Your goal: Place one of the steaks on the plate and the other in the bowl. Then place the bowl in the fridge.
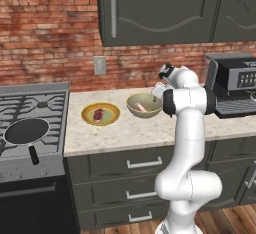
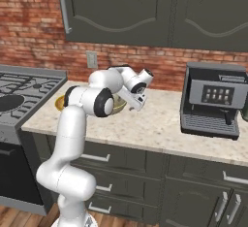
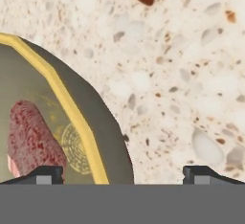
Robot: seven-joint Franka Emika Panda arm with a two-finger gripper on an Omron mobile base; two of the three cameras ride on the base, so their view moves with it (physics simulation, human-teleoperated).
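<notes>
On the counter, the yellow-rimmed plate [image 1: 111,119] holds one dark red steak [image 1: 98,114]. Right of it stands the tan bowl [image 1: 131,109] with the other steak [image 1: 141,107] lying inside. My gripper [image 1: 158,94] hangs open just above the bowl's right rim. In the hand view the bowl's yellow rim [image 3: 72,108] runs between my fingertips [image 3: 45,174], one over the inside near the steak [image 3: 33,137] and one over the bare counter. From the right, the gripper [image 2: 135,107] points down beside the bowl [image 2: 119,106], which is largely hidden by my arm. The fridge is out of view.
A stove with a black frying pan [image 1: 26,130] sits left of the counter. A coffee machine [image 1: 235,85] stands at the right end. Dark wall cabinets [image 1: 160,8] hang overhead. Speckled counter [image 2: 155,124] lies between the bowl and the machine.
</notes>
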